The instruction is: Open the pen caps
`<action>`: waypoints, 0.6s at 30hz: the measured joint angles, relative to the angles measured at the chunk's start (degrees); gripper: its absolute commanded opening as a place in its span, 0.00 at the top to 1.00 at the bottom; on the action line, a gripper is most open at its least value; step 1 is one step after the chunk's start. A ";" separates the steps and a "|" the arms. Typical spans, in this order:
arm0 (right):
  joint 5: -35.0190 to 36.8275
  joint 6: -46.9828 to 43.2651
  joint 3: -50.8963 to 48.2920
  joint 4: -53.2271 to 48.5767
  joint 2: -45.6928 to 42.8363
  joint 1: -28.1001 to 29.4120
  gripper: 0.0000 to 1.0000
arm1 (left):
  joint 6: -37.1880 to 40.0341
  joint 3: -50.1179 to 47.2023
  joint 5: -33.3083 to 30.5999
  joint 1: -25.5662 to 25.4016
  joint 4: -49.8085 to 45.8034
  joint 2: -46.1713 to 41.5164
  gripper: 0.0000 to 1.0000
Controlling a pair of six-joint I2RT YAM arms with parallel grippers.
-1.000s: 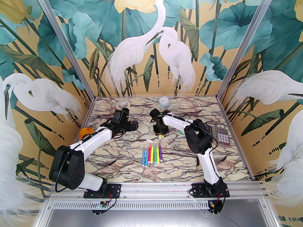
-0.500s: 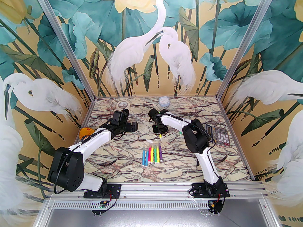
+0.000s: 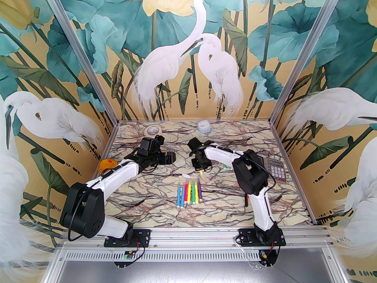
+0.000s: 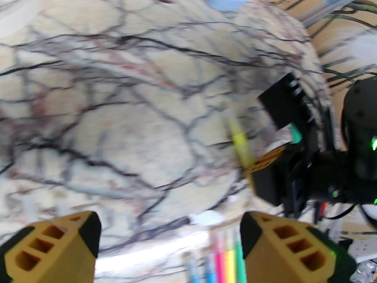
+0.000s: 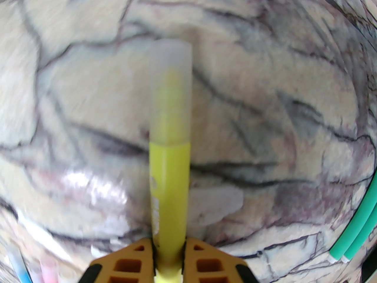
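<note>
Right wrist cam has the right gripper pinched tight on a yellow marker, its clear cap on the far end, poking out over the table. Left gripper is spread wide with nothing in it, facing that marker. Other markers lie in a row mid-table.

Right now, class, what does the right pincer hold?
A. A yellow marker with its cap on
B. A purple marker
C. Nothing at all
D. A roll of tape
A: in the right wrist view the right pincer is shut on the yellow marker, and the clear cap sits over its far end.
</note>
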 measured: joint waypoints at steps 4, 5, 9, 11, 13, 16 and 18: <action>-2.82 -2.38 -4.81 3.32 -4.74 -0.33 0.94 | -3.34 0.02 4.94 0.00 3.61 3.50 0.23; -3.54 -2.75 -6.19 4.68 -6.27 -0.39 0.95 | -4.07 0.02 6.10 0.00 4.39 4.13 0.24; -6.99 -4.48 -11.26 8.61 -12.87 -1.01 0.95 | -7.37 0.11 10.69 0.00 8.02 5.92 0.28; -8.70 -5.33 -13.16 10.23 -15.80 -1.29 0.95 | -8.87 0.28 12.94 0.00 9.84 6.67 0.29; -10.36 -6.16 -14.60 11.93 -18.10 -1.46 0.95 | -10.34 0.39 15.47 0.00 12.17 7.30 0.31; -12.57 -7.17 -16.46 14.03 -20.79 -1.55 0.95 | -12.83 0.68 20.00 0.00 15.98 8.26 0.33; -13.77 -7.58 -17.42 15.26 -21.92 -1.55 0.95 | -14.40 0.98 22.80 0.00 18.69 9.01 0.34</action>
